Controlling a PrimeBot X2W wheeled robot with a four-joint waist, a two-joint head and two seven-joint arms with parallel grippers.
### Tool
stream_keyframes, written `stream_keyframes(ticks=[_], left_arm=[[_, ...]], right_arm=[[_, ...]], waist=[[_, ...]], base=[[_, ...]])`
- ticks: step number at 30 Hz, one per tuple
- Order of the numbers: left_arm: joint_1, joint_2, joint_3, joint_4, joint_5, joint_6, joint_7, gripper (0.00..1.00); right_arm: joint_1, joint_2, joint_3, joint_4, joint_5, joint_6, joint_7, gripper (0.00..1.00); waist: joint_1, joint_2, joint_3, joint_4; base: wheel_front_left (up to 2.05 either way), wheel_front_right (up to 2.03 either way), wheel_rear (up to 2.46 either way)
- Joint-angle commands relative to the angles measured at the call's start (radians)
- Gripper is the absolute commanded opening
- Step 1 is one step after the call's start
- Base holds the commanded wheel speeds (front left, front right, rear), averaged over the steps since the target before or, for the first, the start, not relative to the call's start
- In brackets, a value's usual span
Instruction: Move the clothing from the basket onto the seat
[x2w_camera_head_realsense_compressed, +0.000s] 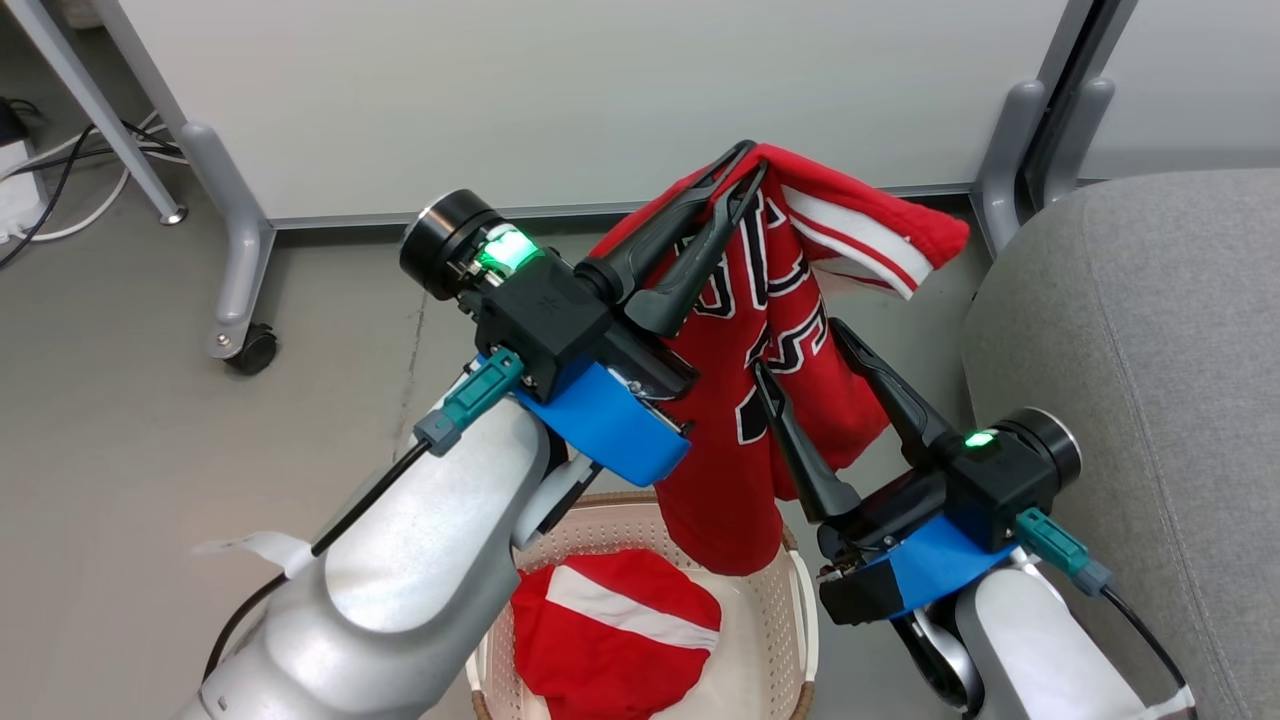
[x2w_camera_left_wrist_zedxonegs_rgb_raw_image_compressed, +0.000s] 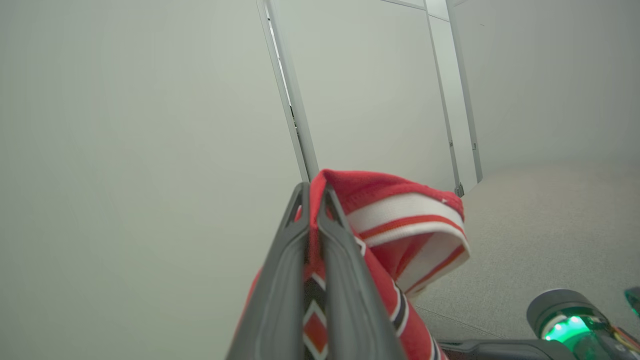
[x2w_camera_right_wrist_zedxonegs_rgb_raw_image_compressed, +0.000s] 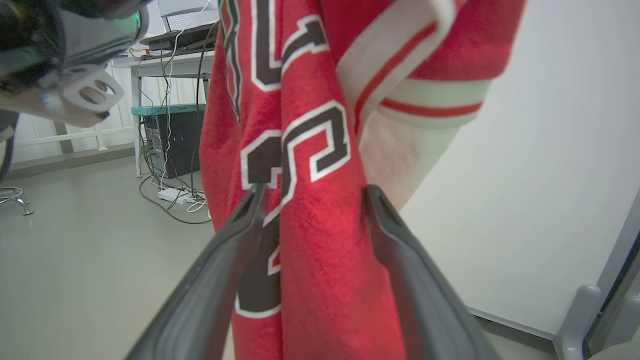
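Note:
A red jersey (x2w_camera_head_realsense_compressed: 760, 330) with black-and-white lettering hangs in the air above the basket (x2w_camera_head_realsense_compressed: 780, 600), pinched at its top by my left gripper (x2w_camera_head_realsense_compressed: 745, 165), which is shut on it. In the left wrist view the same jersey (x2w_camera_left_wrist_zedxonegs_rgb_raw_image_compressed: 395, 220) folds over the closed left gripper (x2w_camera_left_wrist_zedxonegs_rgb_raw_image_compressed: 312, 192). My right gripper (x2w_camera_head_realsense_compressed: 800, 345) stands open around the hanging cloth lower down; the jersey (x2w_camera_right_wrist_zedxonegs_rgb_raw_image_compressed: 310, 200) hangs between the spread jaws of that right gripper (x2w_camera_right_wrist_zedxonegs_rgb_raw_image_compressed: 312, 192). A second red garment with a white stripe (x2w_camera_head_realsense_compressed: 610, 620) lies in the basket. The grey seat (x2w_camera_head_realsense_compressed: 1150, 380) is at the right.
A pale partition panel (x2w_camera_head_realsense_compressed: 560, 90) on wheeled metal legs (x2w_camera_head_realsense_compressed: 235, 260) stands behind. Cables (x2w_camera_head_realsense_compressed: 60, 170) lie on the floor at far left. In the right wrist view a desk with a computer (x2w_camera_right_wrist_zedxonegs_rgb_raw_image_compressed: 175, 135) and cords stands at the back.

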Motion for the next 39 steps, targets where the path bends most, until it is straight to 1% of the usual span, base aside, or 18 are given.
stream_keyframes(ticks=[1, 10, 11, 12, 20, 39], left_arm=[[-0.009, -0.004, -0.003, -0.007, 0.005, -0.001, -0.003, 0.00], [0.010, -0.023, -0.031, -0.021, 0.015, -0.001, -0.003, 0.00], [0.012, -0.025, -0.033, -0.022, 0.015, -0.001, -0.003, 0.00], [0.012, -0.025, -0.035, -0.023, 0.015, -0.001, -0.003, 0.00], [0.020, -0.021, -0.040, -0.009, 0.016, -0.001, -0.003, 0.00], [0.023, -0.020, -0.033, 0.000, 0.015, -0.001, -0.003, 0.00]], right_arm=[[-0.025, -0.014, 0.012, 0.019, 0.004, 0.000, -0.001, 1.00], [-0.093, -0.035, 0.092, 0.117, 0.030, 0.000, -0.001, 1.00], [-0.097, -0.034, 0.100, 0.125, 0.037, 0.000, -0.001, 0.36], [-0.102, -0.032, 0.101, 0.127, 0.040, 0.000, -0.001, 0.00], [-0.082, -0.027, 0.111, 0.129, 0.054, 0.000, -0.001, 0.00], [-0.070, -0.027, 0.115, 0.113, 0.060, 0.000, -0.001, 0.00]], waist=[[-0.0001, 0.0000, -0.002, 0.007], [-0.0001, 0.0000, -0.009, 0.032], [-0.0001, 0.0000, -0.009, 0.034], [-0.0001, 0.0000, -0.009, 0.036], [-0.0001, 0.0000, -0.007, 0.048], [-0.0001, 0.0000, -0.003, 0.044]], base=[[0.00, 0.00, 0.00], [0.00, 0.00, 0.00], [0.00, 0.00, 0.00], [0.00, 0.00, 0.00], [0.00, 0.00, 0.00], [0.00, 0.00, 0.00]])
